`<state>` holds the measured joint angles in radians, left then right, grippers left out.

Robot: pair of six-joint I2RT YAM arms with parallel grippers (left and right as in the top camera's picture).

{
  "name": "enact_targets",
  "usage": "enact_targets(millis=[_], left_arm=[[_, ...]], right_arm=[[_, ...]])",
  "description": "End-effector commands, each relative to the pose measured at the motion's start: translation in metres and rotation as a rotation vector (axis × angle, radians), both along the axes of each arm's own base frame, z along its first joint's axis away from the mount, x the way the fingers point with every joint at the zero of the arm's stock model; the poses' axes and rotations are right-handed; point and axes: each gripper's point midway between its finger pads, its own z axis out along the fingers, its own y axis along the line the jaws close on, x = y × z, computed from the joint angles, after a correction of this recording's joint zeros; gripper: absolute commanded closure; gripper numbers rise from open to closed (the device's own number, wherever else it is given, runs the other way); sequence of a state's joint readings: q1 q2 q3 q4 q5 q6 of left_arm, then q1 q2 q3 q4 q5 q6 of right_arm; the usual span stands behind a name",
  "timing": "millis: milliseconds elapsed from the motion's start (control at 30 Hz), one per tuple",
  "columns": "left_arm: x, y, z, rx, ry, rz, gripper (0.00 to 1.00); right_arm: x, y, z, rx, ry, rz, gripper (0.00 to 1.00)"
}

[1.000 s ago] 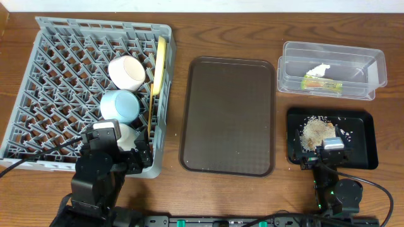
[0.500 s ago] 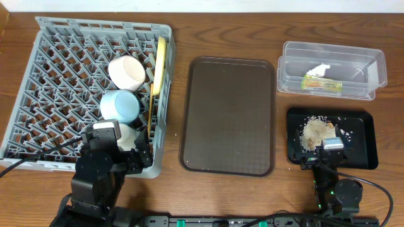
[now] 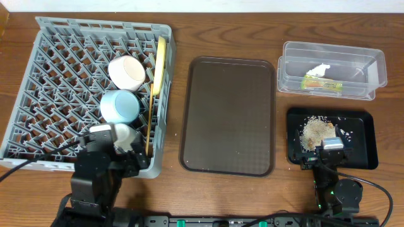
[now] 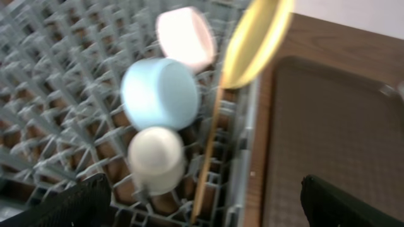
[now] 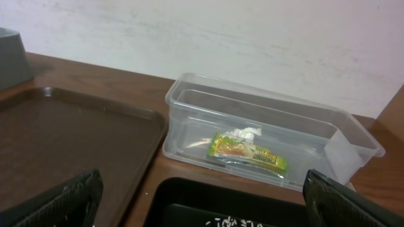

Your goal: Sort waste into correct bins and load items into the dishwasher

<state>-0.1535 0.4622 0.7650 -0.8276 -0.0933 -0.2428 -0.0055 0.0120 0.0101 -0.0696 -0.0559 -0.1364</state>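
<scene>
Dish rack [image 3: 50, 75]: sat at table's left.
Yellow plate [image 3: 161, 57]: stood on edge along the rack's right wall.
White bowl [image 3: 128, 72], light blue bowl [image 3: 120, 106], white cup [image 3: 129, 134]: lay in a row beside it.
Chopsticks [image 3: 150, 116]: slotted between cup and wall.
Clear tub [image 3: 379, 69]: held wrapper [image 3: 322, 83] and tissue [image 3: 319, 69].
Black tray [image 3: 363, 135]: held food scraps [image 3: 312, 131].
Left gripper [image 4: 205, 197]: hung over the rack's near corner, fingers wide apart, empty.
Right gripper [image 5: 202, 198]: hung over the black tray, fingers wide apart, empty.

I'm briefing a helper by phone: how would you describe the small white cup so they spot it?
Find the large grey dish rack on the left. Along its right side, next to the upright yellow plate, three round vessels sit in a row. The small white cup is the smallest, at the robot's end, beside the light blue bowl.
</scene>
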Motion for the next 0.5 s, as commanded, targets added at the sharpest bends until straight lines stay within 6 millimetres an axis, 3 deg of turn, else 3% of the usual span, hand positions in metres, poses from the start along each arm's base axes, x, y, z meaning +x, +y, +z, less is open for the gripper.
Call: enact_targets(millis=[0, 300, 467], left_arm=[[-0.004, 0.009, -0.018, -0.029, 0.011, 0.038, 0.03], [0.006, 0.027, -0.062, -0.028, -0.207, 0.116, 0.03], [0.021, 0.026, -0.069, 0.006, -0.333, 0.076, 0.03]], right_arm=[[0.0, -0.001, -0.001, -0.007, -0.002, -0.003, 0.01], [0.0, -0.001, -0.001, -0.007, -0.001, -0.003, 0.01], [0.0, -0.001, -0.001, -0.007, -0.001, -0.003, 0.01]])
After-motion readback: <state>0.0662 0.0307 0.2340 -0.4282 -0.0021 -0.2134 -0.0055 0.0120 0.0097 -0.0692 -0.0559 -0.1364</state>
